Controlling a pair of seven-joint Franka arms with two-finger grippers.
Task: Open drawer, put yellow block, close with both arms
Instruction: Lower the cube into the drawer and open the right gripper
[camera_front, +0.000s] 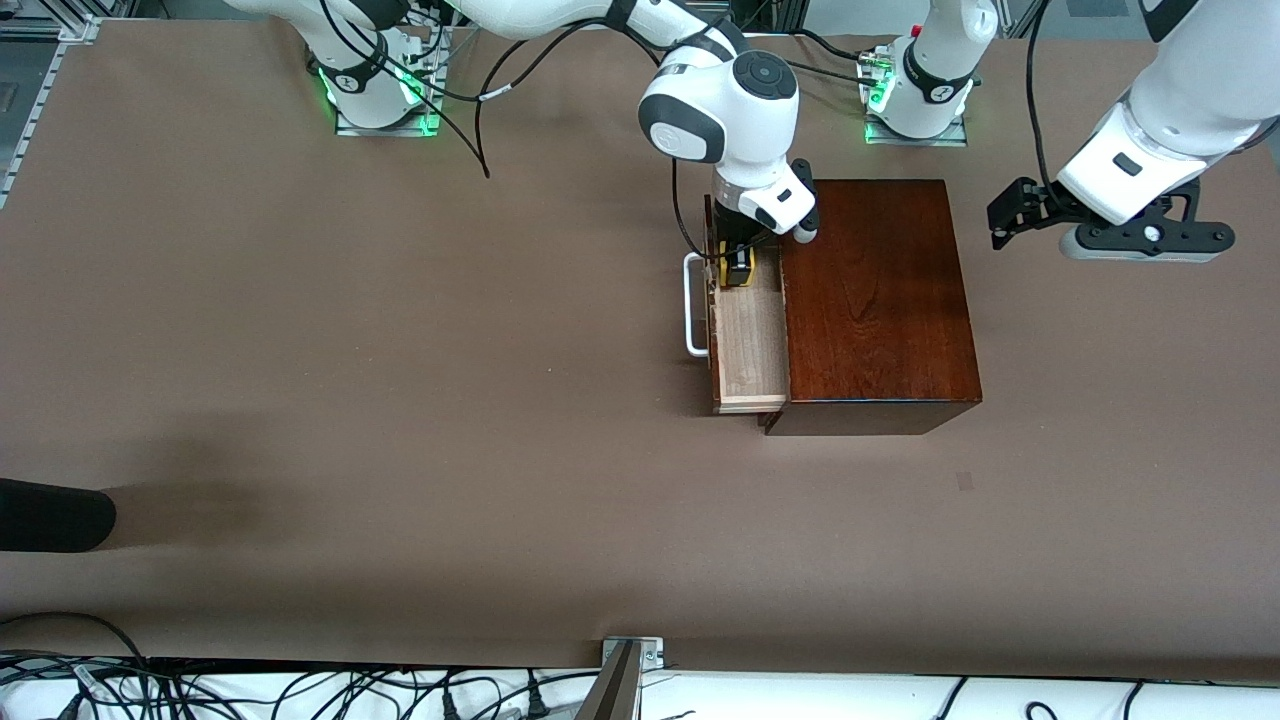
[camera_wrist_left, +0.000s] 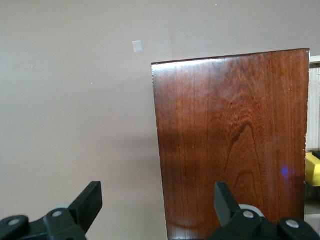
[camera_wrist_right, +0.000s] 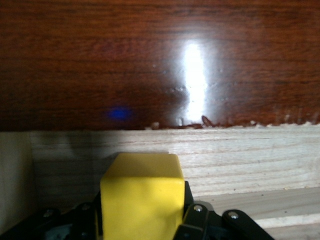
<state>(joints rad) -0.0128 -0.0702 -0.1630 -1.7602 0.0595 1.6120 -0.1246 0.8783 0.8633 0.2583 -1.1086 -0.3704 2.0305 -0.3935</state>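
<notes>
Drawer (camera_front: 748, 340) pulled open, right gripper (camera_front: 739, 268) inside it, jaws grasping the block (camera_wrist_right: 141, 197), left gripper (camera_wrist_left: 157, 202) released, waiting above the surface (camera_front: 400, 380) beside the box (camera_front: 878, 300)

one wooden box (camera_front: 878, 300), one drawer (camera_front: 748, 345), one yellow block (camera_wrist_right: 141, 197), two arms (camera_front: 720, 100).

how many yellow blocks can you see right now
1. The yellow block sits between the right gripper's fingers, inside the open drawer. The closed part could hide others.
</notes>
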